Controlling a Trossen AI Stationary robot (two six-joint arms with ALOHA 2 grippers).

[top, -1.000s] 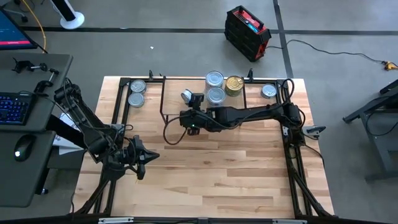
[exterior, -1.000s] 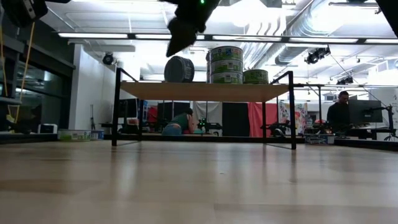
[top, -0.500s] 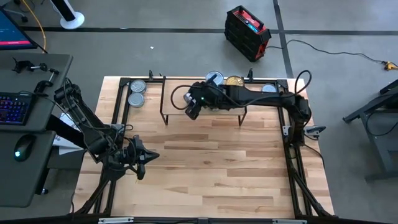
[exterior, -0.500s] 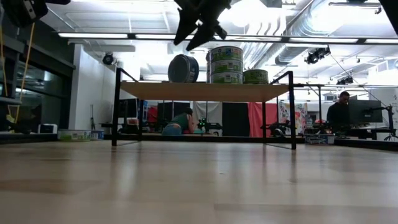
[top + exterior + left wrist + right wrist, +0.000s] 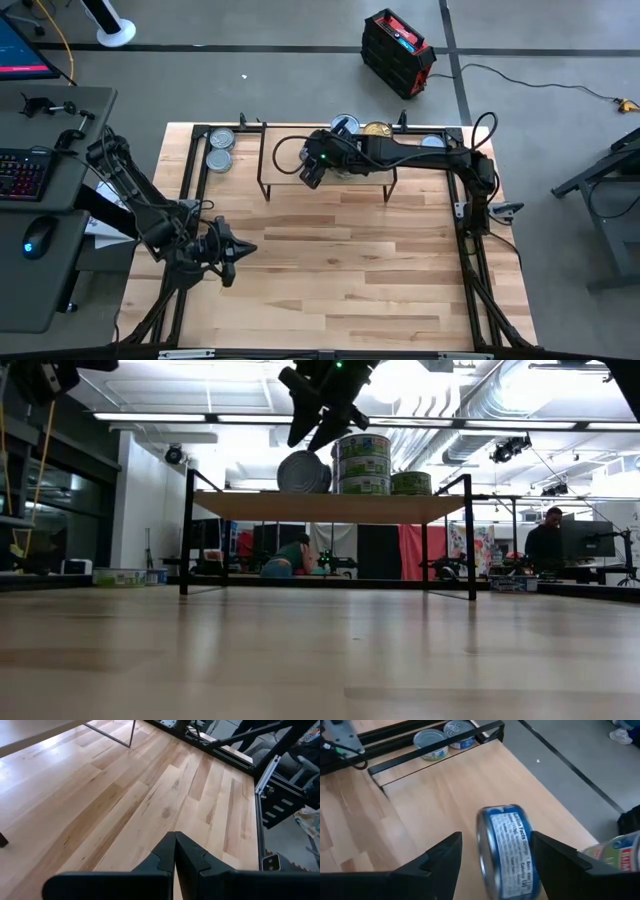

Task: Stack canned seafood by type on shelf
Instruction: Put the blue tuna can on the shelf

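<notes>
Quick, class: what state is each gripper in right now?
Left gripper: jaws closed, holding nothing, over the bare table.
Right gripper: jaws open, set around a blue tin standing on edge on the shelf, not clamped.

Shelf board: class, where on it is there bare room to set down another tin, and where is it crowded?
The shelf is bare from its left legs to the tin standing on edge, seen between the right end effector's open fingers. Beyond it, the stacked tins and the low tin crowd it.

A black and red case lies on the grey floor behind the light wooden counter; a black keyboard rests on a grey side desk.
</notes>
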